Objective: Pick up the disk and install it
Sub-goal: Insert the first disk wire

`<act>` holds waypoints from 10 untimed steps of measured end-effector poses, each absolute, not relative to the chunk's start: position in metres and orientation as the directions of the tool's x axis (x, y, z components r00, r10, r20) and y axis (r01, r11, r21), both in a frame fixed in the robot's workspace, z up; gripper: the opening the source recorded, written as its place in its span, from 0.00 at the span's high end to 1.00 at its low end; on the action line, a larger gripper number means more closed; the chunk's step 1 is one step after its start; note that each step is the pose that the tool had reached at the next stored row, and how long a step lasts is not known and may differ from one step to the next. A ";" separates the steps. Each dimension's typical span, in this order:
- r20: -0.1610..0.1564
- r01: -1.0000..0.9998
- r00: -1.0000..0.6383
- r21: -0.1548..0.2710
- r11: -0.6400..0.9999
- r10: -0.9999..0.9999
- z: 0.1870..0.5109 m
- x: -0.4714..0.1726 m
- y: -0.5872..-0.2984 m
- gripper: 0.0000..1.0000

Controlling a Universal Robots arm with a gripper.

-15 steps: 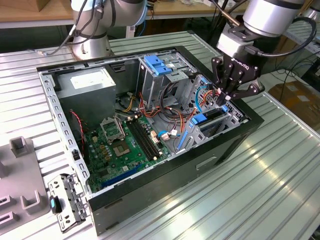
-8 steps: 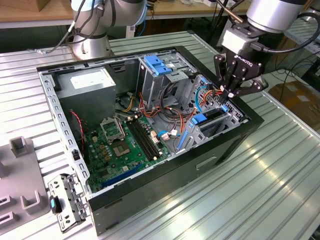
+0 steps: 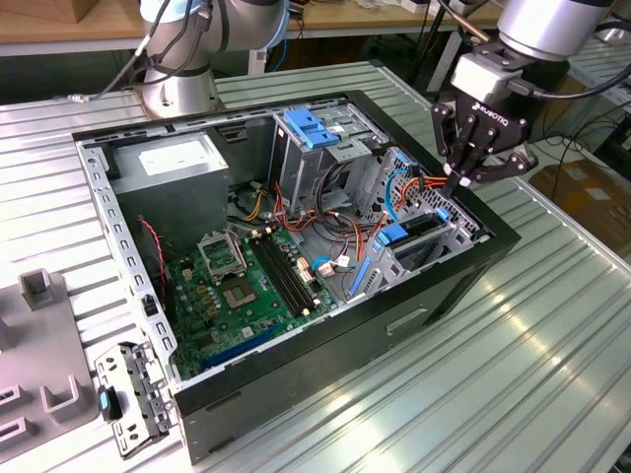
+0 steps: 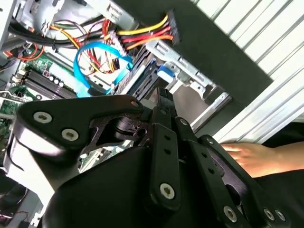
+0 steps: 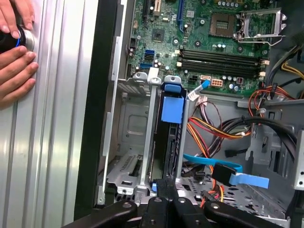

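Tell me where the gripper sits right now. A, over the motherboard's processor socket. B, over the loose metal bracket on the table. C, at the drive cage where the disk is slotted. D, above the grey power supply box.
C: the gripper is down at the drive cage on the exterior view's right, and the first wrist view has the disk slotted there just beyond its tips.

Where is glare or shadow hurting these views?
Exterior view: glare streaks on the table, while the inside of the case is evenly lit. Second wrist view: the table is washed near white and the gripper is a dark mass in front. First wrist view: the table is bright by a hand, and the drive bay is shaded.
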State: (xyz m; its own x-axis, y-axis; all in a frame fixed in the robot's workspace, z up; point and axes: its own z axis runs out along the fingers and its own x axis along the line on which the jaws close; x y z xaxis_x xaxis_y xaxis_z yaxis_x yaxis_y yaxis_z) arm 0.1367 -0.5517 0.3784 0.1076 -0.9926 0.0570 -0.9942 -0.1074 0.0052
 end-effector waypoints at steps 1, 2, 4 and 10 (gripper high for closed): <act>0.057 -0.994 0.108 0.005 -0.108 -0.992 0.378 0.139 -0.551 0.89; 0.057 -0.994 0.109 0.005 -0.109 -0.992 0.378 0.142 -0.550 0.89; 0.057 -0.994 0.111 0.006 -0.110 -0.992 0.378 0.147 -0.549 0.89; 0.057 -0.981 0.193 0.006 -0.193 -0.980 0.378 0.147 -0.549 0.89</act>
State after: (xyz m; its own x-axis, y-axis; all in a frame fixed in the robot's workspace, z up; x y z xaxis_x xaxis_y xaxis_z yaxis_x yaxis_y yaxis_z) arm 0.1475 -0.5485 0.3785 0.1928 -0.9796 0.0571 -0.9812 -0.1928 0.0059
